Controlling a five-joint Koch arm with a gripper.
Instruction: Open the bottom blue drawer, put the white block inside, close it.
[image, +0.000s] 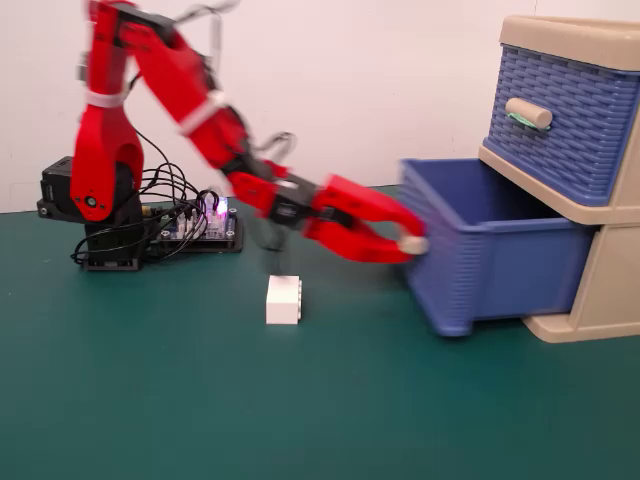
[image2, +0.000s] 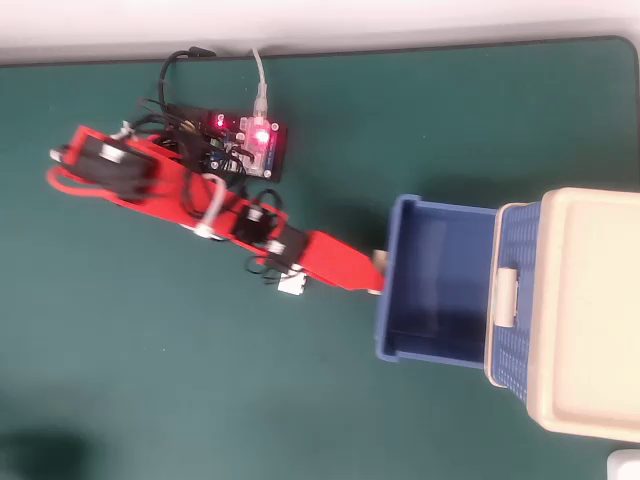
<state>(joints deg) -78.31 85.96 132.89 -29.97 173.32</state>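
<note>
On the green mat, bottom blue drawer (image: 480, 265) wide open, claw (image: 405, 243) clamped round its handle (image: 412, 243).

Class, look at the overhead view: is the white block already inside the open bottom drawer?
No, the white block lies on the green table, outside the empty bottom drawer.

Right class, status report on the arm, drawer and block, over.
End effector shut on drawer handle. Bottom blue drawer pulled out. White block on mat, outside it. Nothing blocking.
</note>
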